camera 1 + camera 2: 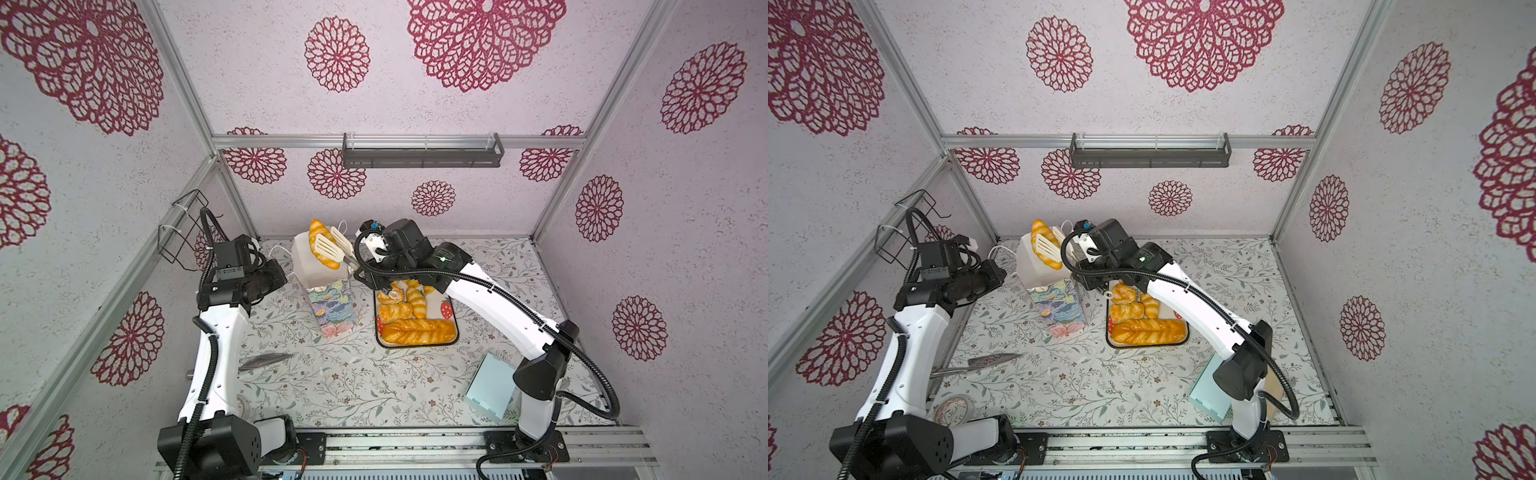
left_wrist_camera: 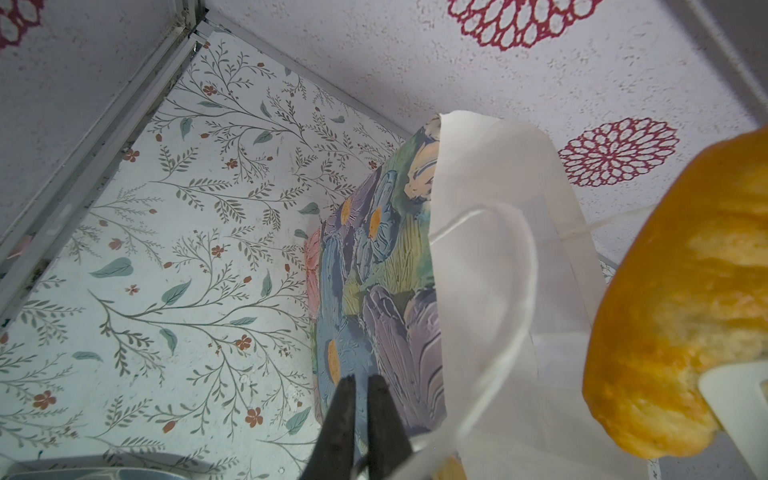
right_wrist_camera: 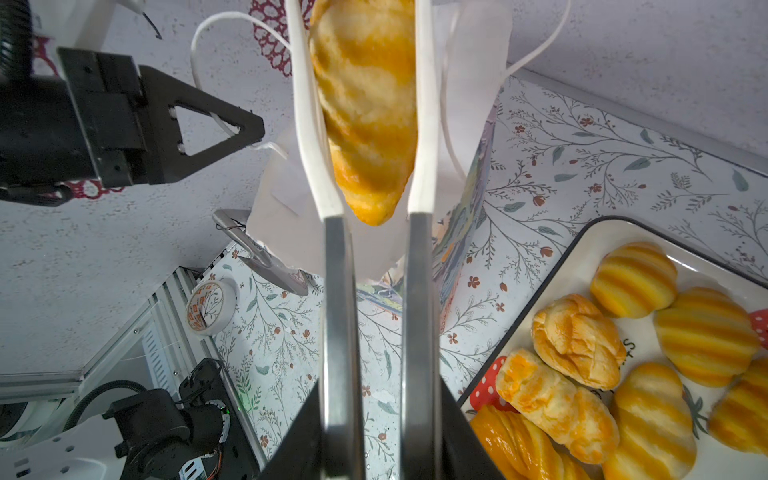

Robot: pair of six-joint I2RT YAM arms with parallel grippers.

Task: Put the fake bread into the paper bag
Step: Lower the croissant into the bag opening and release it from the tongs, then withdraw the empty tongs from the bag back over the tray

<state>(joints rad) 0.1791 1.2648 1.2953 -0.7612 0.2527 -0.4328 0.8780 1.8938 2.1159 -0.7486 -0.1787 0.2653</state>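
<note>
My right gripper (image 3: 380, 432) is squeezed tight on the tongs (image 3: 338, 291). The tongs pinch 1 croissant (image 1: 322, 245) right above the open top of the paper bag (image 1: 330, 309). The bag stands up near the far edge of the surface. My left gripper (image 2: 360, 415) has its jaws almost together, by the bag's white cord handle (image 2: 528, 291). The other fake bread (image 1: 417, 331) lies on the tray (image 1: 435, 307) beside the bag.
</note>
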